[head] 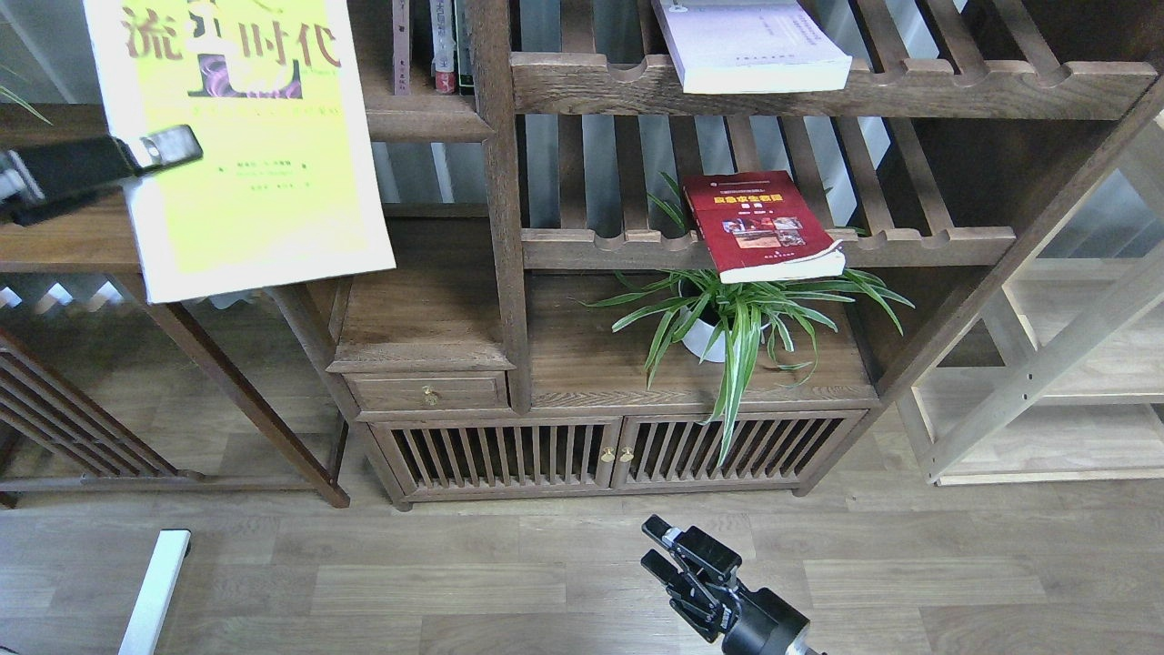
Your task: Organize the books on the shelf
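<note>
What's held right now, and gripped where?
The left gripper holds the yellow-green and white book, clamped at its left edge, about mid-height. The right gripper holds nothing.

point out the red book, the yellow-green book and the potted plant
red book (762,223): head view, on its front cover
yellow-green book (259,173): head view, on the lower cover
potted plant (741,318): head view, on its leaves

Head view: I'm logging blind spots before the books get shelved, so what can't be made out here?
- Yellow-green book: top cut off by the frame edge.
- Left gripper: far finger hidden behind that book.
- Lavender-white book: top cut off by the frame edge.
- Plant pot: mostly hidden by leaves.
</note>
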`<state>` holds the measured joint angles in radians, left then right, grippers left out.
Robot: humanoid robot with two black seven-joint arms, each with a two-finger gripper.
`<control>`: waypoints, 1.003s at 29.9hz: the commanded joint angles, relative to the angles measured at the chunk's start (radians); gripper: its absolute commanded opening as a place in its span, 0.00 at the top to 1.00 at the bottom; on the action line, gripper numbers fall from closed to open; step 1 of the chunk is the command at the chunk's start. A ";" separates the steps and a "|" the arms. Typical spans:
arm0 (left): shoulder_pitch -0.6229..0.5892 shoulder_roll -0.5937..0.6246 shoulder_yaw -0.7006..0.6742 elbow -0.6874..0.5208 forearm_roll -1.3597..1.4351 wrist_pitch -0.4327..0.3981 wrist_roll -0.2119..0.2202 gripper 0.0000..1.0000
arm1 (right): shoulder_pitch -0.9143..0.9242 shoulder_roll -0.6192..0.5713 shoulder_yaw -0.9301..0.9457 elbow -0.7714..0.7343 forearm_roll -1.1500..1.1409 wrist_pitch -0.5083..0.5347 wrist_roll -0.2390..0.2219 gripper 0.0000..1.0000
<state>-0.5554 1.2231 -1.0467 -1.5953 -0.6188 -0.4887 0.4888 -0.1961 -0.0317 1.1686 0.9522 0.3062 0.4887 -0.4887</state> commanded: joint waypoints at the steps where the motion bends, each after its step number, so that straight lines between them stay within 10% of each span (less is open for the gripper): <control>1: 0.000 0.059 -0.045 -0.005 -0.002 0.000 0.000 1.00 | 0.001 0.001 -0.001 -0.001 0.002 0.000 0.000 0.31; 30: -0.167 -0.079 -0.125 0.112 0.260 0.000 0.000 1.00 | 0.004 0.015 -0.020 0.008 0.007 0.000 0.000 0.31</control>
<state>-0.6756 1.1885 -1.1842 -1.4946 -0.4443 -0.4887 0.4887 -0.1919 -0.0164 1.1498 0.9566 0.3120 0.4887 -0.4887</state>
